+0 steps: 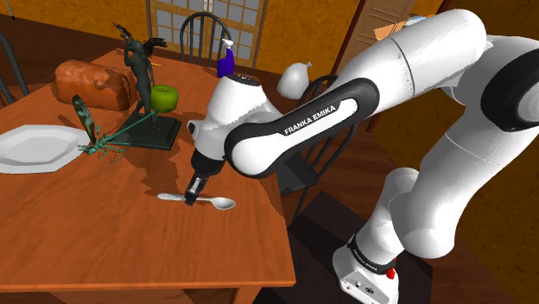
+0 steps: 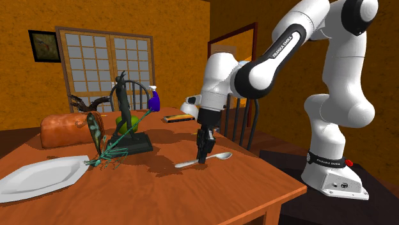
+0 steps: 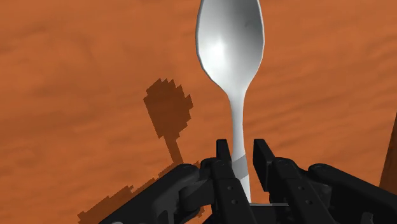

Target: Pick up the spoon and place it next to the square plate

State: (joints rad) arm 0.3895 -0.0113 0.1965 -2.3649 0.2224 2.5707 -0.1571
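"Spoon (image 1: 222,204) first: where is it?"

"At the wooden table (image 1: 104,242), near the edge at the shoulder view's right, the side where your arm's base (image 1: 371,276) stands. Your gripper (image 1: 193,195) has both fingers closed on the handle, about midway along it. I cannot tell you whether the spoon rests on the wood or hangs just above it."

"Which way does it point?"

"Its long axis runs across the shoulder view, nearly level with the tabletop. The bowl is toward the right-hand edge and the handle tip toward the white plate (image 1: 34,147). Seen from the wrist, the bowl points straight away from your fingers (image 3: 222,170)."

"What room have I got?"

"Bare wood lies between the spoon and the plate, along the near side of the table. Farther back stand a dark statuette (image 1: 138,65) on a black base, a green apple (image 1: 164,97) and a brown loaf (image 1: 91,84). A leafy sprig (image 1: 102,147) lies by the plate's rim. The plate sits at the shoulder view's left, well apart from the spoon."
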